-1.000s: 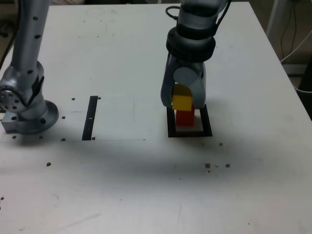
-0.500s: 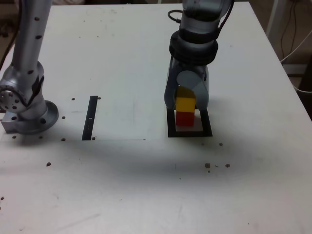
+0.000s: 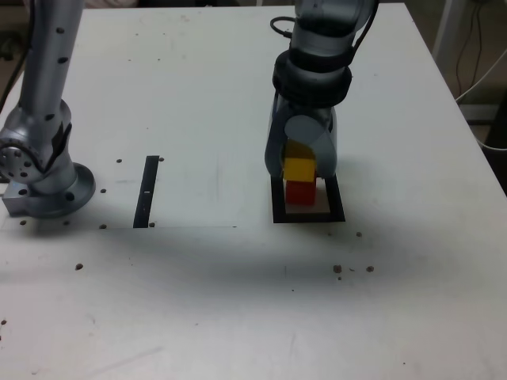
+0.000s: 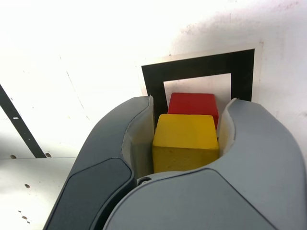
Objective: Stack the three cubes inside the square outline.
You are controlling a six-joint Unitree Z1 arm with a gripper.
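In the exterior view a yellow cube [image 3: 299,169] rests on a red cube [image 3: 300,192], which stands inside the black square outline [image 3: 309,215] at centre right of the white table. My gripper [image 3: 301,172] comes down over the stack from behind. The wrist view shows its two grey jaws close against both sides of the yellow cube [image 4: 184,141]. The red cube [image 4: 193,103] shows just beyond it, on the white centre of the square outline [image 4: 201,67]. My gripper [image 4: 192,103] is shut on the yellow cube.
A thin black strip [image 3: 146,192] lies on the table at the exterior view's left, also seen as a strip [image 4: 19,122] in the wrist view. The arm's grey base [image 3: 40,182] stands at the far left. Small dark specks dot the table.
The yellow cube has stayed on the red cube. The gripper has shifted slightly around it and the stack stays in the outline.
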